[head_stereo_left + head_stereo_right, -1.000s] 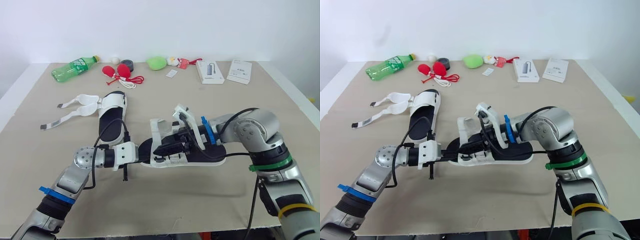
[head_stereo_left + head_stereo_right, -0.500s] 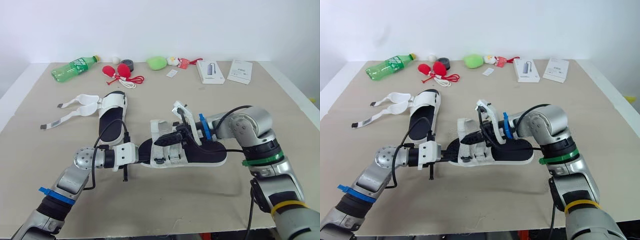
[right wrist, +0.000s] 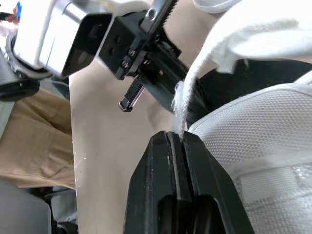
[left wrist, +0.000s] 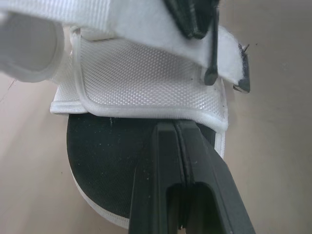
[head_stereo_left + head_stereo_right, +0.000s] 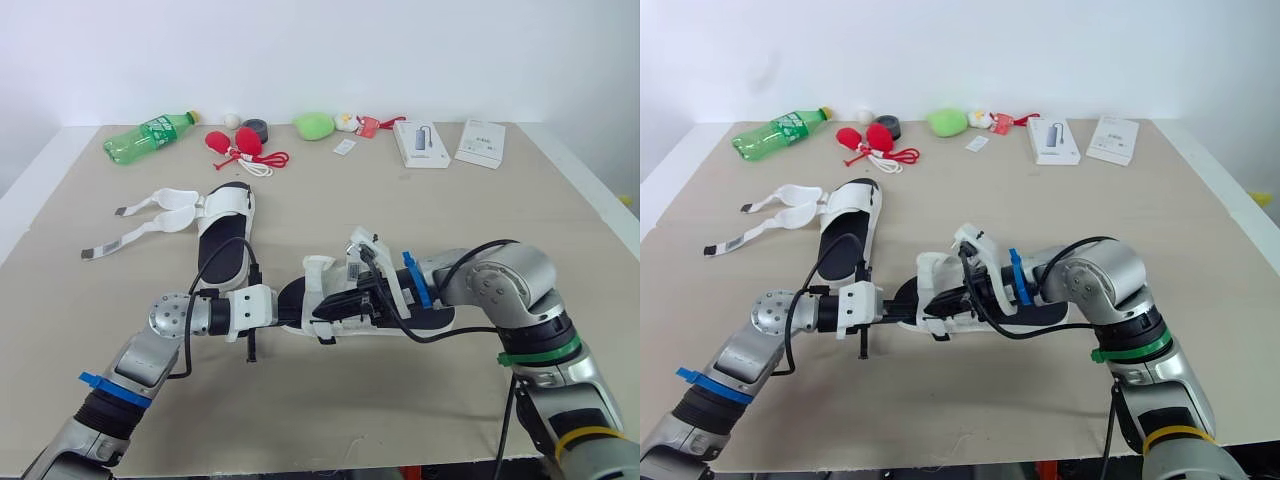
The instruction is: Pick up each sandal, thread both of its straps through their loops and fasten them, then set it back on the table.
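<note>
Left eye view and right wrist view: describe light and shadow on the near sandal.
Left eye view: soft, even light over the table; the near sandal throws only a thin dark shadow along its near edge. Right wrist view: the strap pinched in the right gripper is bright, without glare.

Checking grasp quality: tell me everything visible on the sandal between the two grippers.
The sandal has a black footbed, white sole edge, white mesh upper and white straps. It lies across the middle of the table, toe toward the robot's left. The left gripper is shut on its toe end; the right gripper is shut on a strap edge above the upper. Whether it rests fully on the table is unclear.
</note>
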